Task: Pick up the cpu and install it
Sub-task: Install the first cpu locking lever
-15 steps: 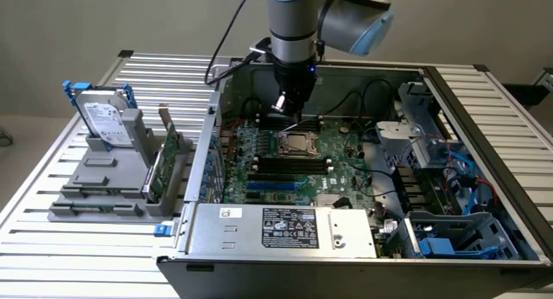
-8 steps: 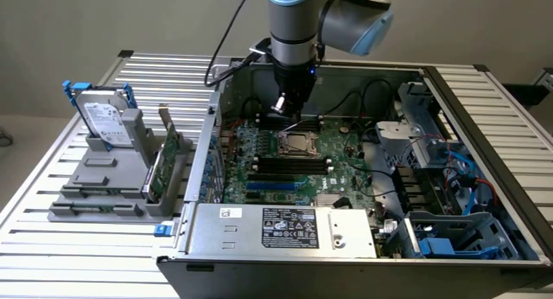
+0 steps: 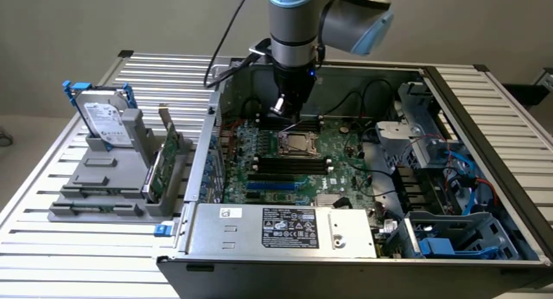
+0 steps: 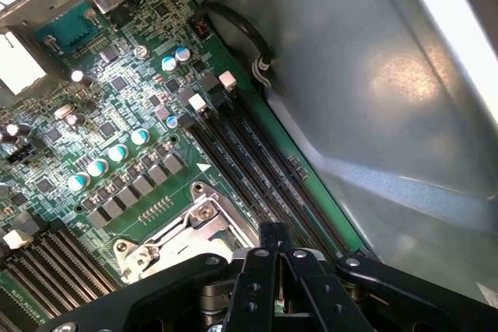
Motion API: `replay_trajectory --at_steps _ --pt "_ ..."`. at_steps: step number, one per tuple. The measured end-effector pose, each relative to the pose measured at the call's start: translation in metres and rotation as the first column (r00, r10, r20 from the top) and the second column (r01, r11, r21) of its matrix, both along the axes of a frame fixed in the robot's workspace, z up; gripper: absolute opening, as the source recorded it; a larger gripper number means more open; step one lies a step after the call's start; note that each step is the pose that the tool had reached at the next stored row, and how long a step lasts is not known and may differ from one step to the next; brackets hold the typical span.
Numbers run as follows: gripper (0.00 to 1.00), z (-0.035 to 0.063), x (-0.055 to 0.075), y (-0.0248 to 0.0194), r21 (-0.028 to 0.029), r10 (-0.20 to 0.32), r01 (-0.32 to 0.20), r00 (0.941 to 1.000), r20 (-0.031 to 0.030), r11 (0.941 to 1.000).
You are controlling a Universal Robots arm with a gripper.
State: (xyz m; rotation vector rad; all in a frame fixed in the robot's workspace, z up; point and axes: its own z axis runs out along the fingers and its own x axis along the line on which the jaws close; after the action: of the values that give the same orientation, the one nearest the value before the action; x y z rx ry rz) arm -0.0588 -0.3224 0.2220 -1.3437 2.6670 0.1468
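Observation:
My gripper (image 3: pixel 280 109) hangs inside the open computer case, just above and behind the square metal-framed socket (image 3: pixel 302 143) on the green motherboard (image 3: pixel 346 173). In the wrist view its black fingers (image 4: pixel 257 270) are pressed together, with nothing visible between them. The socket frame (image 4: pixel 191 227) lies right beside them, its centre partly hidden by them. In the exterior view a pale beige square shows inside the frame; I cannot tell whether it is the cpu.
Black memory slots (image 4: pixel 257 169) run next to the socket, along the case's metal wall (image 4: pixel 389 114). Cables and drive cages (image 3: pixel 432 156) fill the exterior view's right. A grey fixture (image 3: pixel 112 182) holds a hard drive (image 3: pixel 105 121) outside the case on the slatted table (image 3: pixel 52 247).

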Motion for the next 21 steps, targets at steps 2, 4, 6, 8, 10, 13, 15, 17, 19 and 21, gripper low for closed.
replay_trajectory --at_steps 2,4,6,8,10,13,15,17,19,21 --pt "0.11 -0.0002 -0.0001 -0.0036 0.0014 0.0 0.0 1.0 -0.002 1.0" --pt "0.11 -0.0003 -0.0001 -0.0063 0.0038 0.0 0.0 1.0 -0.0037 1.0" --pt "0.11 -0.0005 -0.0001 -0.0077 0.0076 0.0 0.0 1.0 -0.0057 1.0" --pt "0.11 -0.0007 -0.0002 -0.0081 0.0113 0.0 0.0 1.0 -0.0077 0.9999" --pt "0.11 -0.0008 -0.0005 -0.0081 0.0151 0.0 0.0 1.0 -0.01 0.9999" --pt "0.11 -0.001 -0.0022 -0.0082 0.0228 0.0 0.0 0.9999 -0.0126 0.9997" --pt "0.11 -0.0013 -0.0037 -0.0081 0.0294 0.0 0.0 0.9999 -0.0131 0.9996" --pt "0.11 -0.0017 -0.0044 -0.0082 0.0359 0.001 0.0 0.9999 -0.0133 0.9994" --pt "0.11 -0.0022 -0.0047 -0.0083 0.0422 0.001 0.0 0.9999 -0.0133 0.9991" --pt "0.11 -0.0027 -0.0047 -0.009 0.0497 0.001 0.0 0.9999 -0.0133 0.9988"
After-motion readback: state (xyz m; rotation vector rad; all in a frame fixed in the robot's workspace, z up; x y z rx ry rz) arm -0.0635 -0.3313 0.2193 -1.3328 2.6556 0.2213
